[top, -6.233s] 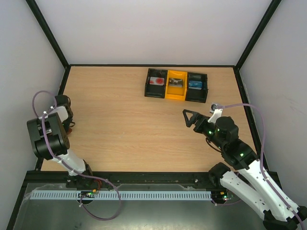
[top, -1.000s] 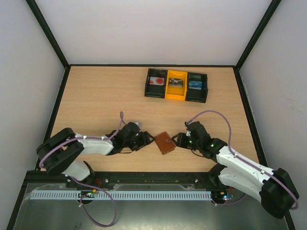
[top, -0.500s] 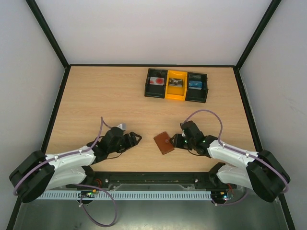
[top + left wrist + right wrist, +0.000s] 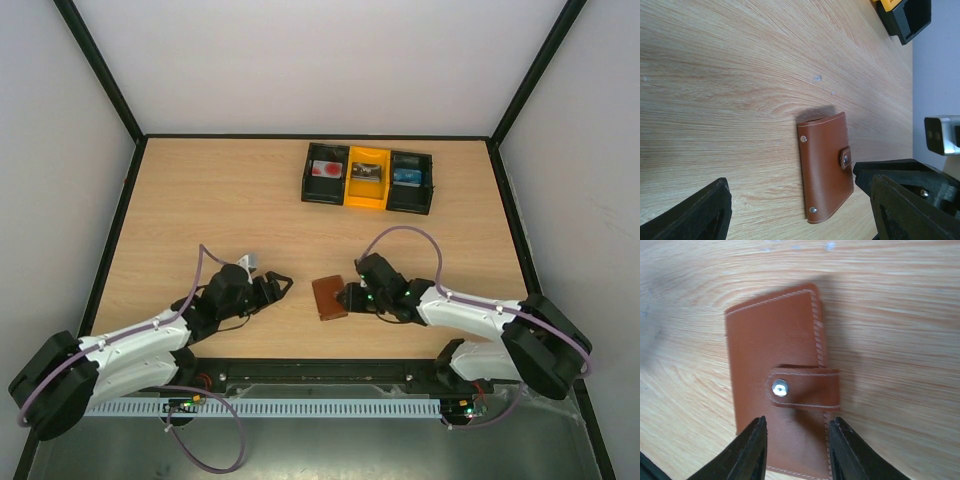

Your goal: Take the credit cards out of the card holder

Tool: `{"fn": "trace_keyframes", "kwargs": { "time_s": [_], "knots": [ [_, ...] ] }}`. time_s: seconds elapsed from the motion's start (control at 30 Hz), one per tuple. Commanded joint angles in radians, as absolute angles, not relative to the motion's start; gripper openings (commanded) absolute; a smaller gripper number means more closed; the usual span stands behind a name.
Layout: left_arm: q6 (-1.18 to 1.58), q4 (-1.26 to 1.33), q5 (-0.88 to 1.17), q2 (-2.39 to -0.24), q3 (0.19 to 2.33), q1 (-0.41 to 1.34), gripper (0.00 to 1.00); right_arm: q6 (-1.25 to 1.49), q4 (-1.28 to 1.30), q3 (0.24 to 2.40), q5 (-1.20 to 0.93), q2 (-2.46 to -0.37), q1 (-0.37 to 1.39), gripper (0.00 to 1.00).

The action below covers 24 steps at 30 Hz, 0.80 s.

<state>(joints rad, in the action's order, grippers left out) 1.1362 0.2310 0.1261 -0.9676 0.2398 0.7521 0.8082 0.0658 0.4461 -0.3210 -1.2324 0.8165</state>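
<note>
Along the near edge of the table (image 4: 200, 210), both arms lay stretched low over the wood, reaching in toward the middle. On the left, the left gripper (image 4: 278, 287) sat a little way short of the card holder (image 4: 328, 297), clear of it, with its jaws spread wide and nothing between them. In its wrist view its black fingers (image 4: 695, 215) framed the holder from the side.

The card holder lay flat on the table between the two grippers. It was closed, its brown leather cover up and the snap tab (image 4: 805, 388) fastened across the edge that faced the right arm. Its inside was hidden.

Just beside that edge was the right gripper (image 4: 347, 297), its jaws only partly apart, a narrow gap between them. In the right wrist view its fingers (image 4: 752, 447) stood over the end of the holder below the tab, one over the face of the cover and the other near a long edge. Whether they touched the leather could not be told, and nothing showed the holder clamped.

Well beyond, toward the far right of the table, stood a three-compartment tray (image 4: 306, 175). A red-and-white card (image 4: 325, 170) lay in its left black compartment, a grey card (image 4: 366, 172) in the yellow middle one and a blue card (image 4: 406, 176) in the right black one.
</note>
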Motion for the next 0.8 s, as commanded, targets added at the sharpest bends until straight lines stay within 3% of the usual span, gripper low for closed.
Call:
{"fn": "trace_keyframes", "kwargs": {
  "time_s": [0.0, 0.3, 0.77],
  "knots": [
    [1.111, 0.217, 0.120, -0.943, 0.221, 0.747, 0.77, 0.810, 0.179, 0.556, -0.179, -1.250, 0.890, 0.34],
    [1.100, 0.200, 0.117, -0.893, 0.218, 0.747, 0.77, 0.859, 0.254, 0.641, -0.074, -1.246, 0.941, 0.31],
    [1.109, 0.134, 0.085, -0.805, 0.209, 0.747, 0.77, 0.847, 0.310, 0.730, 0.029, -1.443, 1.006, 0.29]
  ]
}}
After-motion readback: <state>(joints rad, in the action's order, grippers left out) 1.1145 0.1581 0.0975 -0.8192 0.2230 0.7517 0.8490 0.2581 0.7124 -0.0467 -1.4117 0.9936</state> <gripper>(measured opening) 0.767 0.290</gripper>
